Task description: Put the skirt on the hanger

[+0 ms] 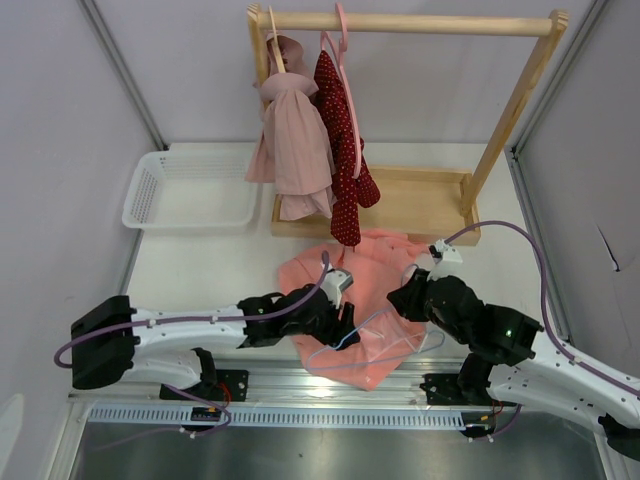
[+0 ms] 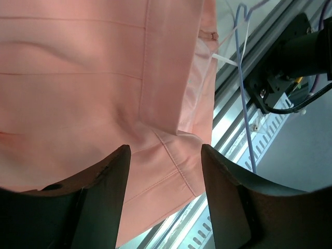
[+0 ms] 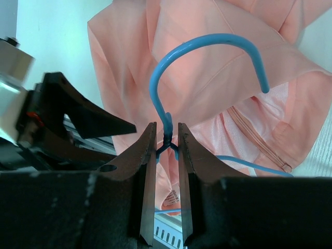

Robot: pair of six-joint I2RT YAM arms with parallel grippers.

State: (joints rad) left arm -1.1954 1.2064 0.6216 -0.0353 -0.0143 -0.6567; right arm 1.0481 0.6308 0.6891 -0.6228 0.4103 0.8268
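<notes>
The salmon-coral skirt (image 1: 365, 275) lies crumpled on the table in front of the rack, and also fills the left wrist view (image 2: 93, 88). The light-blue wire hanger (image 1: 345, 343) lies across its near part. My right gripper (image 1: 402, 298) is at the skirt's right side. In the right wrist view the gripper (image 3: 167, 127) is closed narrowly on the hanger's twisted neck (image 3: 166, 139), and the hook (image 3: 207, 44) curves beyond the tips over the fabric. My left gripper (image 1: 345, 325) is open over the skirt's near hem (image 2: 171, 171), jaws wide apart, holding nothing. The hanger wire (image 2: 243, 78) runs beside it.
A wooden rack (image 1: 425, 205) stands at the back. On it hang a pale dusty-pink garment (image 1: 295, 140), a dark red dotted garment (image 1: 340, 150) and a pink plastic hanger (image 1: 345, 45). A white basket (image 1: 150, 185) sits back left. A metal rail (image 1: 330, 385) runs along the near edge.
</notes>
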